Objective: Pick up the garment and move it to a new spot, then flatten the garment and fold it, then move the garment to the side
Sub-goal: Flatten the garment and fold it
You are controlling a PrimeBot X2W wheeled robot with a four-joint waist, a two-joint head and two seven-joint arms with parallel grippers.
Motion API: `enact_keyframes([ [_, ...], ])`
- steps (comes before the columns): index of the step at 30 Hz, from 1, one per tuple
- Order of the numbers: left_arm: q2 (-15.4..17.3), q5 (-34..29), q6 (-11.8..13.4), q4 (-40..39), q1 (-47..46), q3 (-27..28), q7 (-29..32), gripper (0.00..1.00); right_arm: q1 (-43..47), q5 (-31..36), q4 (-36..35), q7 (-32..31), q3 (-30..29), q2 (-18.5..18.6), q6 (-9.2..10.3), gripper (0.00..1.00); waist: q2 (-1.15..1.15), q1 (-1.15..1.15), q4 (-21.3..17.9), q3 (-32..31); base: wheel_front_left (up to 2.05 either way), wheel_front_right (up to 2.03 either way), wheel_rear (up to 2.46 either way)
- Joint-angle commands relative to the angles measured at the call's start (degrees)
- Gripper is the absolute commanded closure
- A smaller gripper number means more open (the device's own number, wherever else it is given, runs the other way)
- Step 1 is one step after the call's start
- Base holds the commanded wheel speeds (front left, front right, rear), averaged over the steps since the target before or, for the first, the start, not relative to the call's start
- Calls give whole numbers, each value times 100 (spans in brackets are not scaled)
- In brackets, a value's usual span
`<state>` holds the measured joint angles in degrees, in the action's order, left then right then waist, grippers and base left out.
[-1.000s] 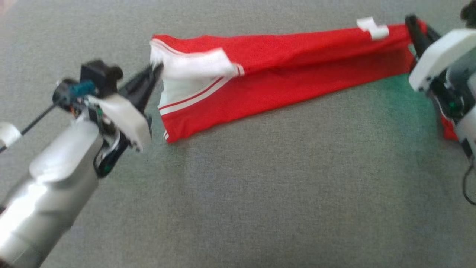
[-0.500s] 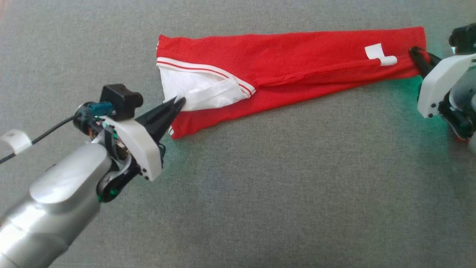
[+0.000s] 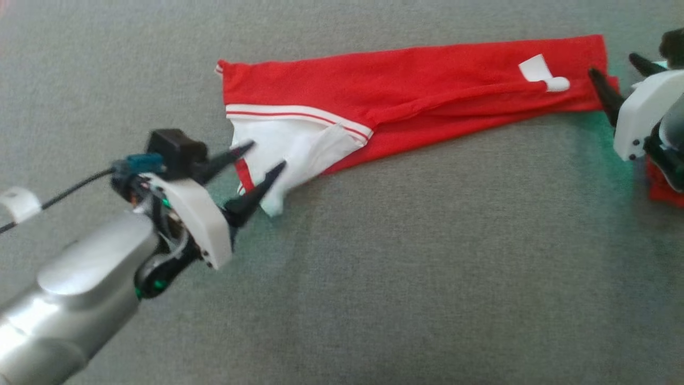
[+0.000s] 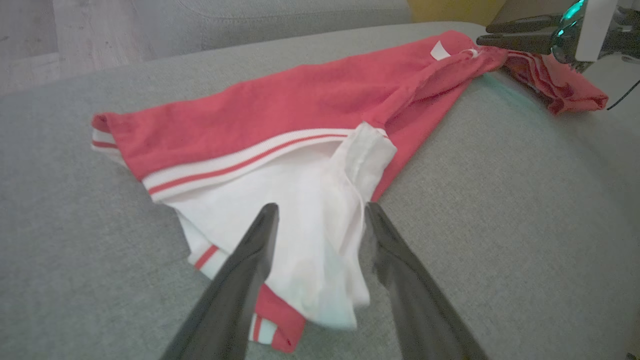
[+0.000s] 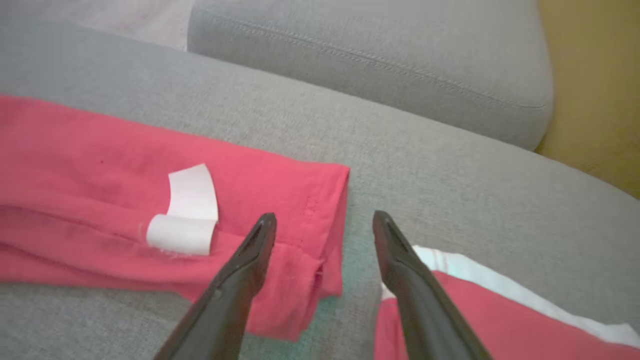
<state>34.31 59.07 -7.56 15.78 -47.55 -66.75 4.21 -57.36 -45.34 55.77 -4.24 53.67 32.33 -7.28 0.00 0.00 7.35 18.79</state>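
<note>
— Where's the garment [image 3: 406, 91]?
— Along the sofa cushion [image 3: 374, 267]. The left claw [image 3: 266, 153] is spread over its white left end, the right claw [image 3: 611, 63] spread at its right hem.
— Hidden?
— Red cloth [image 3: 662, 187] under the right arm, cut off.

You are looking at a red garment [image 3: 427, 91] lying flat in a long, narrow strip across the far part of the grey cushion [image 3: 374, 278]. Toward the cushion's left side, a white-and-red striped band [image 3: 299, 113] crosses it, with rumpled white lining [image 3: 278, 144] exposed below. Near the cushion's right side, a small white label [image 3: 534, 69] sits on it, partly curled.
</note>
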Motion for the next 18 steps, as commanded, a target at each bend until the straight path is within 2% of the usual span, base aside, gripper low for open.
enact_keyframes([
  [1, 265, 8, 70, 42, -297, 364, -223, 0, -158, -109, -34, 151, -45, 29, -21, 0, 0, 0, -94, -129, 0, 0, 0],
  [4, 176, 11, 339, 260, -282, 611, -663, 0, -230, -272, -36, 372, -174, -7, -21, 0, 0, 0, -182, -287, 0, 0, 0],
  [9, -55, -4, 1011, 648, -199, 1241, -1705, 0, -273, -577, -138, 1147, -592, -188, -21, 0, 0, 0, -285, -548, 0, 0, 0],
  [11, -186, 21, 1187, 676, -81, 1578, -1868, 0, -237, -662, -247, 1534, -763, -301, -21, 0, 0, 0, -321, -634, 0, 0, 0],
  [12, -186, 21, 1187, 676, -81, 1578, -1868, 0, -237, -662, -247, 1534, -763, -301, -21, 0, 0, 0, -321, -634, 0, 0, 0],
  [15, -398, -227, 1424, 471, 200, 2390, -1915, 0, -103, -693, -465, 1850, -1076, -499, -21, 0, 0, 0, -364, -745, 0, 0, 0],
  [18, -679, -841, 1514, 80, 806, 3307, -1918, 0, 146, -571, -845, 1916, -1636, -754, -21, 0, 0, 0, -432, -832, 0, 0, 0],
])
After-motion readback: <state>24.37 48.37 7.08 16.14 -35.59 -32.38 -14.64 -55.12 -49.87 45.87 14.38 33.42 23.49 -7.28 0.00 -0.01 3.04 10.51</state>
